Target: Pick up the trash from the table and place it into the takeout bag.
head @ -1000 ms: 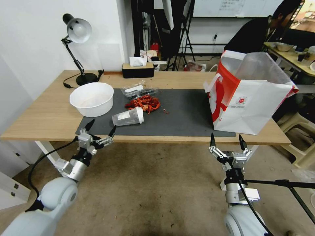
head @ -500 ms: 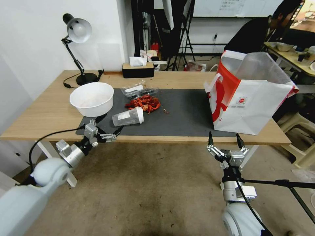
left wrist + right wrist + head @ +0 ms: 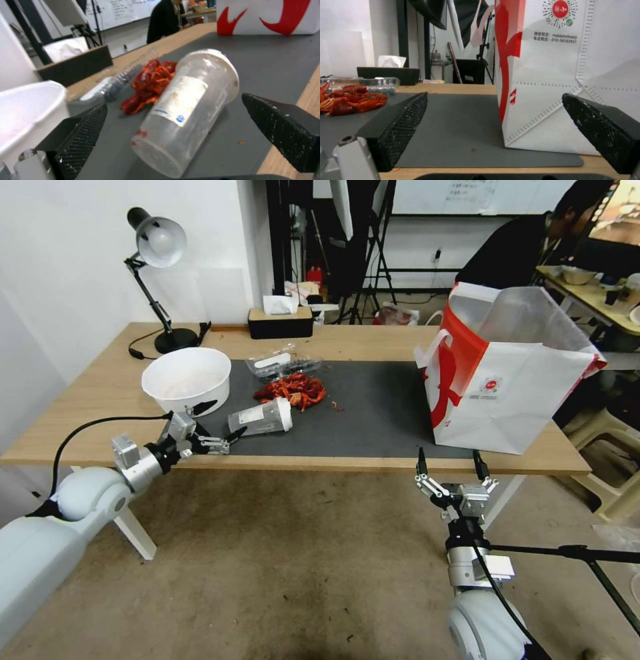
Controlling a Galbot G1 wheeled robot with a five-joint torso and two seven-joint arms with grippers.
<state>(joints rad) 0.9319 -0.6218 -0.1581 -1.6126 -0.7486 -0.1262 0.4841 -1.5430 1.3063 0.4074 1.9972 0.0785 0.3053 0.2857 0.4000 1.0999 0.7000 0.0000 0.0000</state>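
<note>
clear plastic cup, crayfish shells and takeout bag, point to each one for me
clear plastic cup (image 3: 180, 110), left wrist view, on its paper label.
crayfish shells (image 3: 293, 390), head view, middle of the red pile.
takeout bag (image 3: 520, 393), head view, white front panel.

light-wood table (image 3: 100, 413) carrying dark mat (image 3: 373, 413), perhaps rubber.

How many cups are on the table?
1: a clear plastic cup lying on its side on the mat, beside the crayfish shells. Others may be hidden inside the bag.
</note>
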